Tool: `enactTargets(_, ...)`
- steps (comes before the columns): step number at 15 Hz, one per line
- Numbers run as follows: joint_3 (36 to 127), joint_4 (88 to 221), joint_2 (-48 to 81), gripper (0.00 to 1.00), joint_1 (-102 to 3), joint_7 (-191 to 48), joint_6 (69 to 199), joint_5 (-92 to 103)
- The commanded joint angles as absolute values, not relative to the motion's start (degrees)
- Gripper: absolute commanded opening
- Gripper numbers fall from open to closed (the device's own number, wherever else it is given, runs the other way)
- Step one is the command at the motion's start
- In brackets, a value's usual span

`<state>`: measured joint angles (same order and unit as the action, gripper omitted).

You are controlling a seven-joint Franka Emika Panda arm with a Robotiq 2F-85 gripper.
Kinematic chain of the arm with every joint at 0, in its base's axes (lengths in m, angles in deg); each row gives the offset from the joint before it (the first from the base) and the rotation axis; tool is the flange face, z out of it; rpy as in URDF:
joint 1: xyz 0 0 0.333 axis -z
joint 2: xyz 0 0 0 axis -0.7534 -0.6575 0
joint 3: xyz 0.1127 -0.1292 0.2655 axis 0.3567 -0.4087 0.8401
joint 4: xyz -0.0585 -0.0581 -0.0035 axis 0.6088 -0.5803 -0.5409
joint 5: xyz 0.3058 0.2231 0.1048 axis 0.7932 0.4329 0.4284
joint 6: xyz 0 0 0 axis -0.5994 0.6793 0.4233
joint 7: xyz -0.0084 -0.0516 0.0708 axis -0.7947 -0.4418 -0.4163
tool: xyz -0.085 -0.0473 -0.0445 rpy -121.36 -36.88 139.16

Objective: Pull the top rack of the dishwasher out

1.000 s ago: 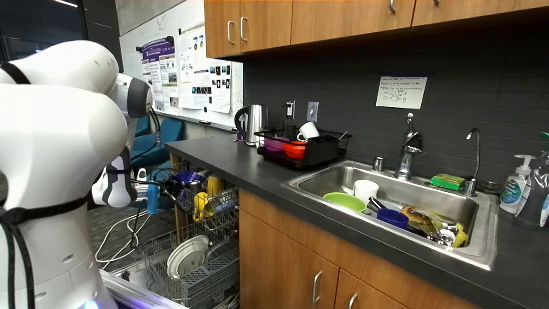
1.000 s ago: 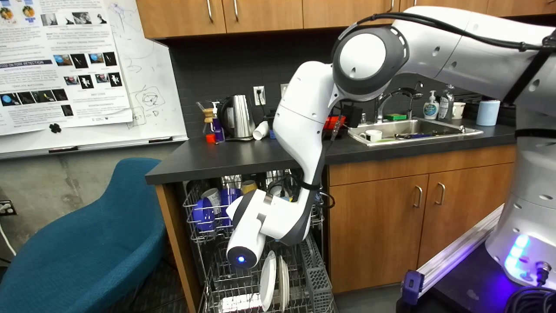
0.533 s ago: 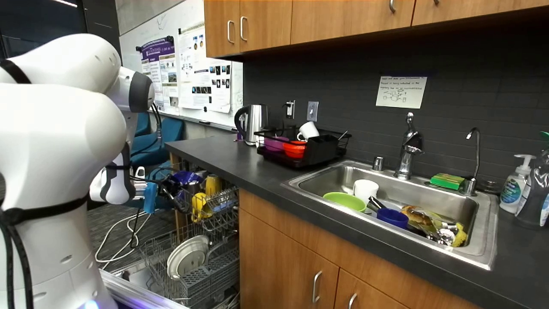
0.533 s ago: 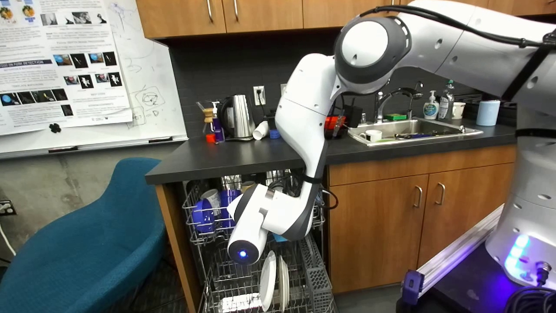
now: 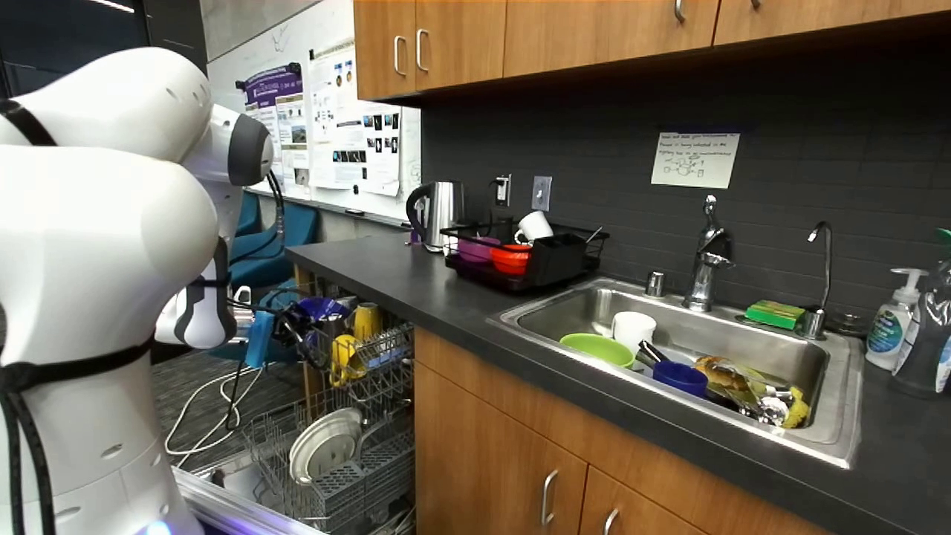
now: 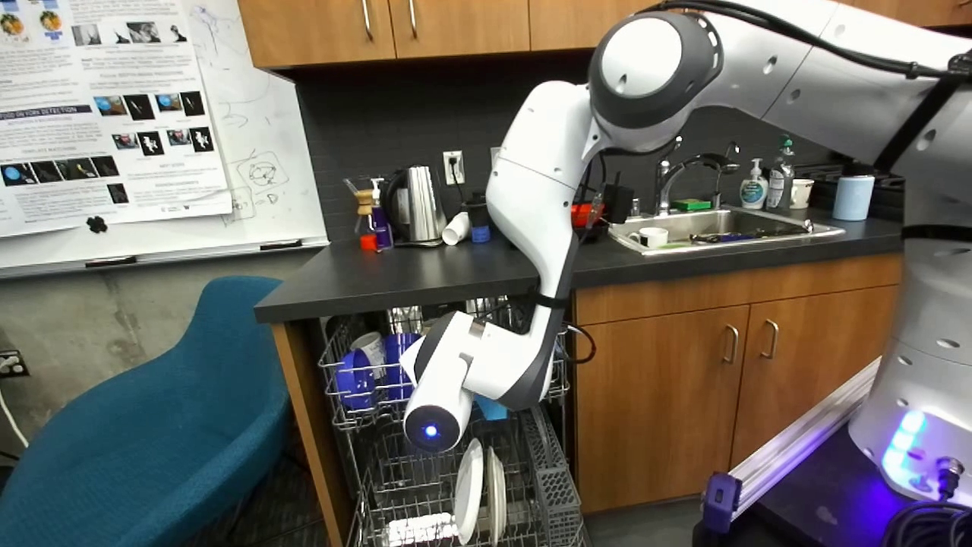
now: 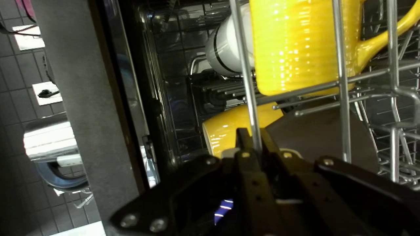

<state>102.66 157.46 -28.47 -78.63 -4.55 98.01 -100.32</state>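
The dishwasher (image 6: 389, 437) is open under the counter. Its top rack (image 6: 345, 419), a pale wire basket, shows in both exterior views (image 5: 386, 368). It stands partly out and holds yellow mugs (image 5: 345, 360) and blue cups (image 6: 355, 376). In the wrist view a yellow mug (image 7: 295, 49) is just beyond the rack's wires. My gripper (image 7: 253, 134) is closed around one upright rack wire, its fingertips on either side of it. In an exterior view the gripper (image 5: 301, 334) is at the rack's front; in the other exterior view the arm hides it.
The lower rack (image 6: 558, 486) with white plates (image 6: 468, 490) is out below. The dark countertop (image 6: 380, 277) overhangs the top rack. A wooden panel (image 6: 307, 425) and teal chair (image 6: 152, 410) stand on one side, wooden cabinets (image 6: 653, 387) on the other.
The arm has risen slightly at its elbow and wrist. The top rack with its cups has shifted slightly outward, away from the cabinet, along with the gripper.
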Motion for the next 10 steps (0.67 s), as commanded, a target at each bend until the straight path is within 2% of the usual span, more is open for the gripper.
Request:
enactTargets(1, 104.24, 162.87, -27.04, 0.02, -76.35, -1.45, 100.38, -100.13)
enactTargets(4, 104.17, 162.74, -27.27, 0.02, -76.56, -1.47, 99.93, -99.81)
enactTargets(10, 103.20, 161.24, -30.38, 0.02, -80.71, 0.73, 90.31, -100.38)
